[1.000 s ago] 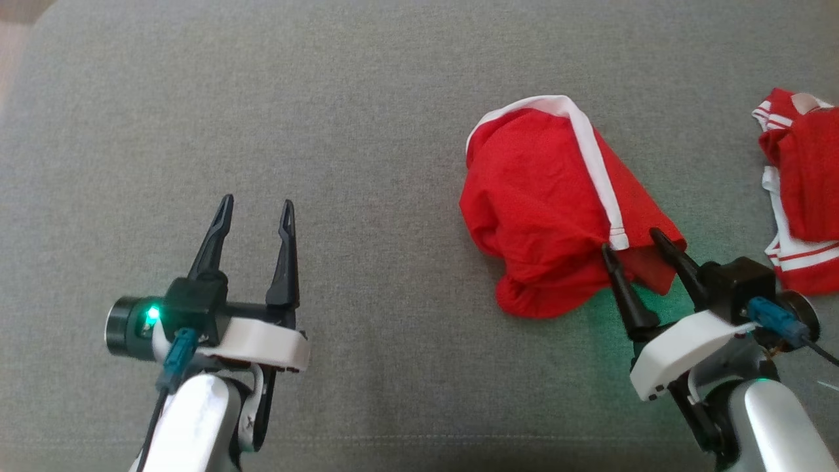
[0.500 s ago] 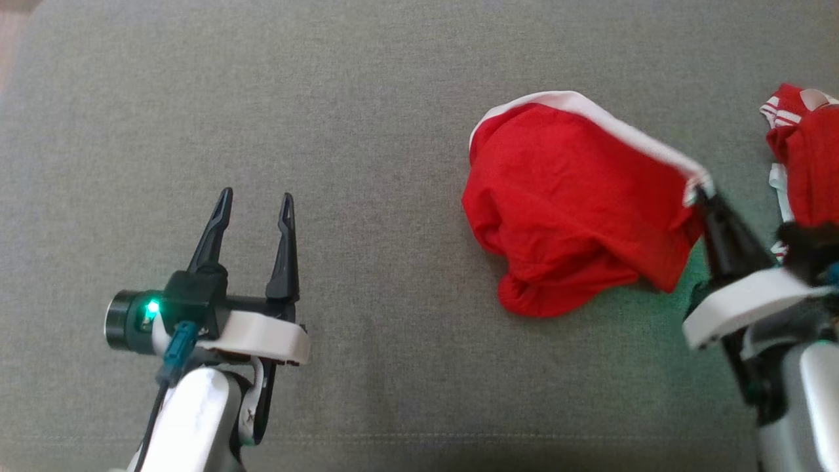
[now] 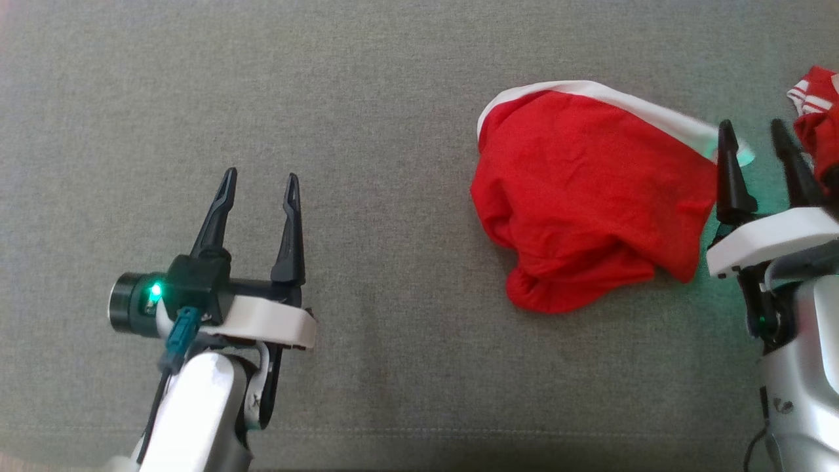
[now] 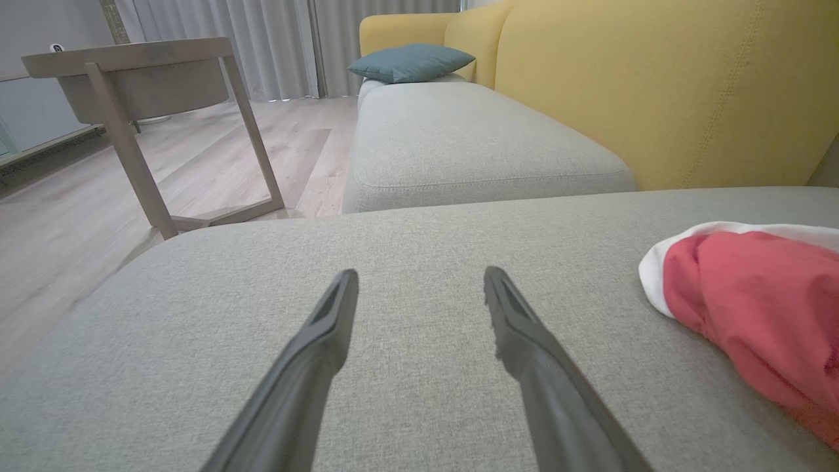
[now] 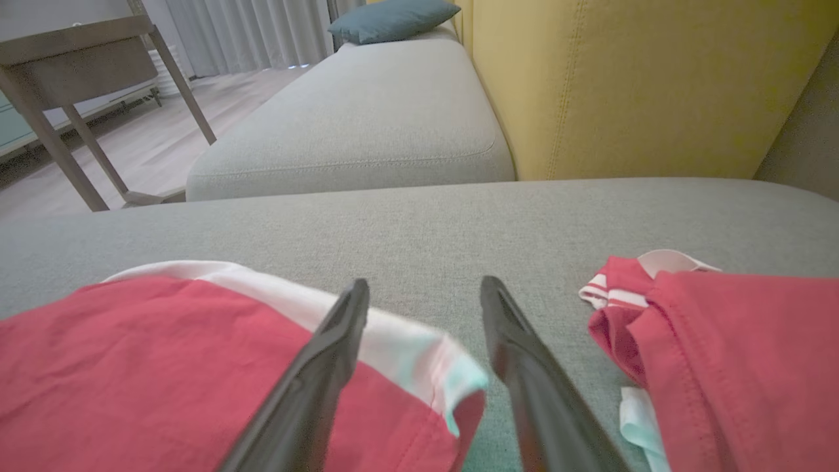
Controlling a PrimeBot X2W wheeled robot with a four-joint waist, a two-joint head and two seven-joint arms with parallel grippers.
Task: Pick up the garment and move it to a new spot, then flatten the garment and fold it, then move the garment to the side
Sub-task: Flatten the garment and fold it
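Red garment [image 3: 583, 196], white trim [image 3: 629, 101], crumpled on grey sofa cushion [image 3: 367, 98]. Right end effector [image 3: 751, 124] at garment's right edge, fingers apart, trim corner lying loose between them, nothing clamped. Left end effector [image 3: 261, 174] well left of garment, fingers apart, empty. Second garment [image 3: 819, 118], red with white stripes, just right of garment.

- Our left gripper [image 3: 260, 176] hangs at the lower left of the head view, its two dark fingers spread wide and pointing up.
- Our right gripper [image 3: 751, 124] is at the far right, its fingers parted and clamping nothing.
- Our left forearm [image 3: 196, 419] and right forearm [image 3: 796, 387] rise from the bottom edge.
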